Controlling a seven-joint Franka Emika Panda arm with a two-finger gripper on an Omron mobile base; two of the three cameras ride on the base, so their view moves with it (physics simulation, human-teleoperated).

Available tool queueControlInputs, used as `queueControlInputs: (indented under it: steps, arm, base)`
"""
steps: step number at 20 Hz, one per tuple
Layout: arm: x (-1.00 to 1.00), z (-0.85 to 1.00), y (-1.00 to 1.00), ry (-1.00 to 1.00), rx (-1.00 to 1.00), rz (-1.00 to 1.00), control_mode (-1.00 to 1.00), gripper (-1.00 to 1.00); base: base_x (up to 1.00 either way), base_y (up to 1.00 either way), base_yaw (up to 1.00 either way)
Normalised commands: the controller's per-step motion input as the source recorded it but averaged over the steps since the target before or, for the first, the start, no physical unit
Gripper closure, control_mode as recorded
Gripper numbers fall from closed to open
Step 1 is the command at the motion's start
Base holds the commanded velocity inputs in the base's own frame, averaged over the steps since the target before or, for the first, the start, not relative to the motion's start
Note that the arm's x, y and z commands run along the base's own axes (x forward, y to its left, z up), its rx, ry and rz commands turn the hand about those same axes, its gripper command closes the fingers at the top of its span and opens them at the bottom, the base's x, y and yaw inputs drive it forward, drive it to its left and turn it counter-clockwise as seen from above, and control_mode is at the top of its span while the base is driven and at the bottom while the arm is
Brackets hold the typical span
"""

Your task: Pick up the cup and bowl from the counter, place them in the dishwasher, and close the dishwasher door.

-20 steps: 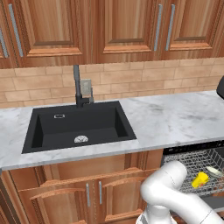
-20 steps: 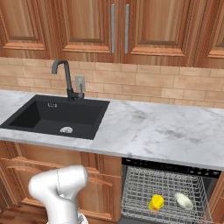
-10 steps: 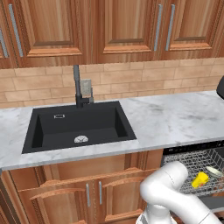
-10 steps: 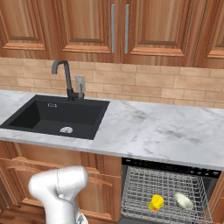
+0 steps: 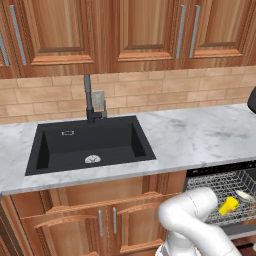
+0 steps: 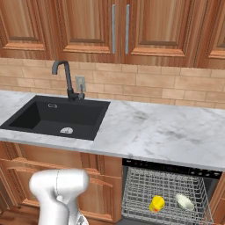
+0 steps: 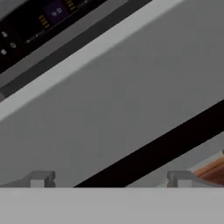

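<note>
The cup (image 6: pixel 157 204) and the bowl (image 6: pixel 185 202) both sit in the grey wire rack (image 6: pixel 165 193) of the dishwasher (image 6: pixel 169 169), below the right part of the counter (image 6: pixel 162 132); the yellow cup lies just left of the pale bowl, the two near each other but apart. From the left base view the cup (image 5: pixel 229 205) shows beside the arm's white elbow, with the bowl (image 5: pixel 244 195) just beyond it to the right. The black sink (image 6: pixel 57 116) with its dark faucet (image 6: pixel 67 79) is set in the left part of the worktop, under the wooden wall cabinets (image 6: pixel 118 26). In the hand view the gripper (image 7: pixel 111 180) is released, its two tips standing wide apart with nothing between them, close before the flat grey dishwasher door (image 7: pixel 118 100); a black strip with small controls (image 7: pixel 39 22) runs along the door's edge at the top left of that view.
</note>
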Motion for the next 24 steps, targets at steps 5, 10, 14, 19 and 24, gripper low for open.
queueControlInputs:
  steps: [5, 10, 14, 19, 24]
  arm:
    - [1.0, -0.18, 0.0, -0.13, -0.1, -0.19, -1.0, -1.0]
    - [1.0, -0.21, -0.04, -0.13, -0.06, -0.19, -1.0, -1.0]
    - [1.0, -0.33, -0.07, -0.1, 0.0, -0.18, -1.0, -1.0]
    - [1.0, -0.44, -0.11, -0.07, 0.0, -0.17, -1.0, -1.0]
    - [1.0, -0.56, -0.14, -0.06, 0.0, -0.16, -1.0, -1.0]
  base:
    - [0.0, 0.0, 0.0]
    - [0.0, 0.0, 0.0]
    - [0.0, 0.0, 0.0]
    - [0.0, 0.0, 0.0]
    - [0.0, 0.0, 0.0]
